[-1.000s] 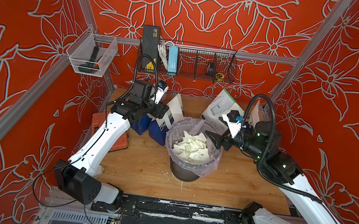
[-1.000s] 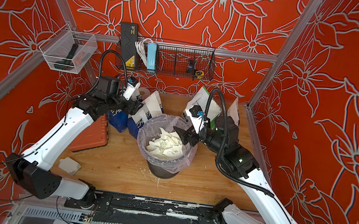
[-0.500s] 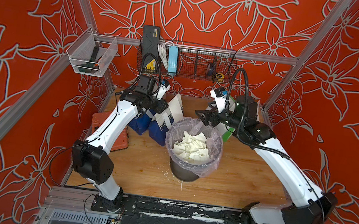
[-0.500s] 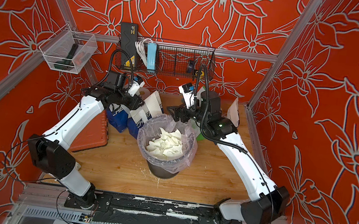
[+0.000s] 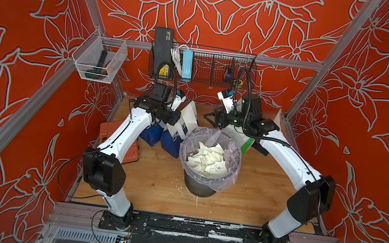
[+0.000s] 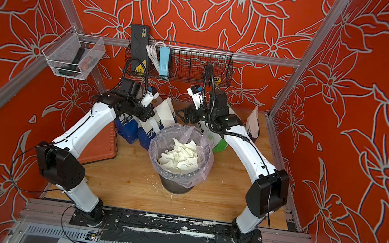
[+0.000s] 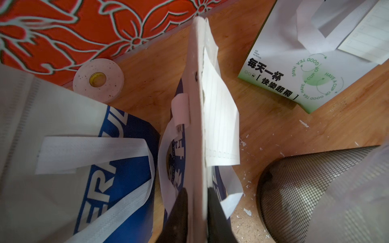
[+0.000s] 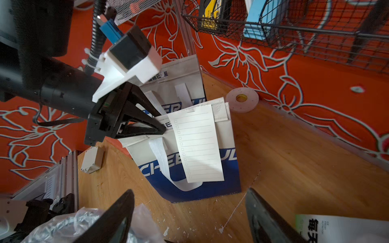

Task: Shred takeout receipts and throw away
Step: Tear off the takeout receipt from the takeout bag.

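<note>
Takeout receipt [image 8: 196,143] — thin, limp, likely tears easily; hangs on white-and-blue bag [image 8: 210,189] just beside bin [image 5: 198,190]. Left gripper [image 7: 196,191] clamped on bag rim; right gripper [image 5: 209,120] spread, empty — best pinched at free lower edge.

A thin white rectangular paper receipt [image 8: 196,143], ruled with faint grey lines and with a column of small checkboxes down one edge, hangs flat and untorn against the outer face of an upright white-and-blue lettered bag [image 8: 210,187]. Its upper end sits at the bag's rim and its lower end lies over the blue band. A second lined white paper slip [image 7: 366,40], only partly in view, lies against the white-and-green paper bag [image 7: 273,69]. Torn, irregular white paper scraps [image 5: 207,161] lie heaped inside the plastic-lined grey bin [image 5: 198,191]. Tiny white flecks [image 8: 166,231] dot the wooden tabletop [image 5: 155,180] close by.
</note>
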Available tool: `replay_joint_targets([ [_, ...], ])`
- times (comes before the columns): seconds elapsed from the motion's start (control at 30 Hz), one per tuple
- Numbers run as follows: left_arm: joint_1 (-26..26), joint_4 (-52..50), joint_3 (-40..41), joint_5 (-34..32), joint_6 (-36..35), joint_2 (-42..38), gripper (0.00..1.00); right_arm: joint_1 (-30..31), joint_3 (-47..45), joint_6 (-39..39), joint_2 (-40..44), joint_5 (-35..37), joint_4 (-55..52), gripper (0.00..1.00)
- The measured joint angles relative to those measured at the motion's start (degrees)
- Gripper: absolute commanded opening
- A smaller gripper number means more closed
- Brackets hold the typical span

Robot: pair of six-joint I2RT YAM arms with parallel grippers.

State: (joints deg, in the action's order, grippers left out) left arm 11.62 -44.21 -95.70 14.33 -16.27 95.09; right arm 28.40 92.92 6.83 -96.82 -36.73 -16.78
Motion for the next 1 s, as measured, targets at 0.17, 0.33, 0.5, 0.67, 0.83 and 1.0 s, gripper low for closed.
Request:
replay_joint_targets([
  [0.17,0.0,-0.28,-0.15,1.86,-0.39,0.22,0.0,-0.15,5.73,-0.2,-7.39,-4.04,-1.33,0.77],
  [0.33,0.0,-0.24,-0.13,4.2,-0.9,0.37,0.0,-0.39,11.89,-1.31,-14.53,-7.96,-4.22,0.75],
  [0.5,0.0,-0.22,-0.07,5.07,-2.12,0.46,0.0,-0.79,16.17,-2.16,-19.34,-10.78,-6.86,0.74],
  [0.67,0.0,-0.15,0.04,5.75,-3.06,0.46,0.0,-1.05,20.72,-2.97,-23.47,-12.85,-8.61,0.73],
  [0.83,0.0,0.22,0.37,6.45,-3.91,0.46,0.0,-1.09,23.08,-3.13,-25.59,-13.64,-9.25,0.72],
  [1.0,0.0,0.37,0.52,6.91,-4.57,0.46,0.0,-1.09,25.09,-3.17,-27.02,-16.63,-9.27,0.67],
])
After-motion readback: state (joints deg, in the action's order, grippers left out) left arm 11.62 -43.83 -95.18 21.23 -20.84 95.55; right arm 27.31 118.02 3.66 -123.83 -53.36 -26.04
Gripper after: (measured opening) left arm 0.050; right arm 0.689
